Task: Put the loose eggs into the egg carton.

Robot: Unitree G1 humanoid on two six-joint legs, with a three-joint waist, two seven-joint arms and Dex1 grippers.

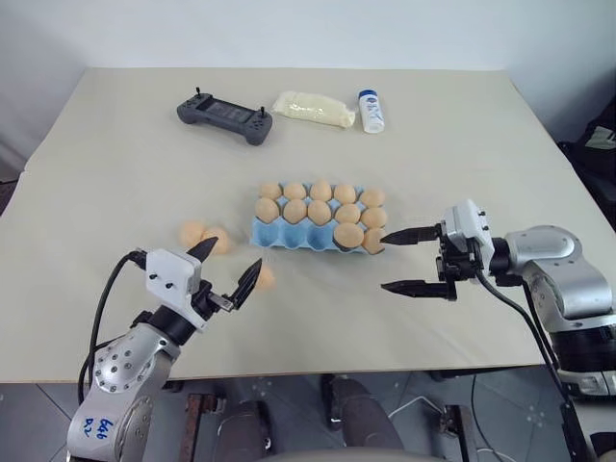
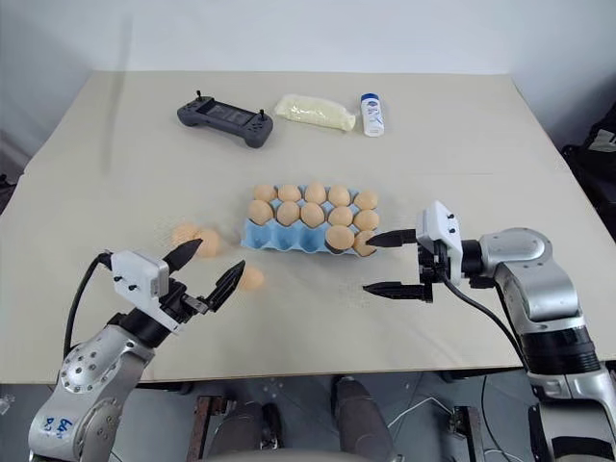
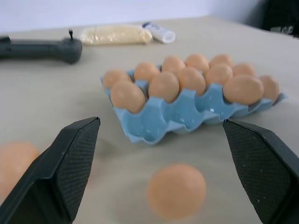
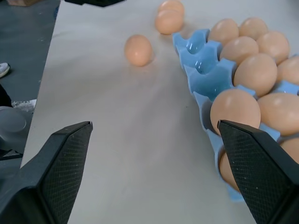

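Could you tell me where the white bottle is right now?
The white bottle lies at the table's far edge, just right of the pale yellow packet.

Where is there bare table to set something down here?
Free: the wide strip of table between the gamepad and the egg carton, and the near-right stretch by the right claw. Crowded: left of the carton, where loose eggs lie near the open left claw.

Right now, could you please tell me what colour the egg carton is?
The egg carton is light blue, clearest in the left wrist view.
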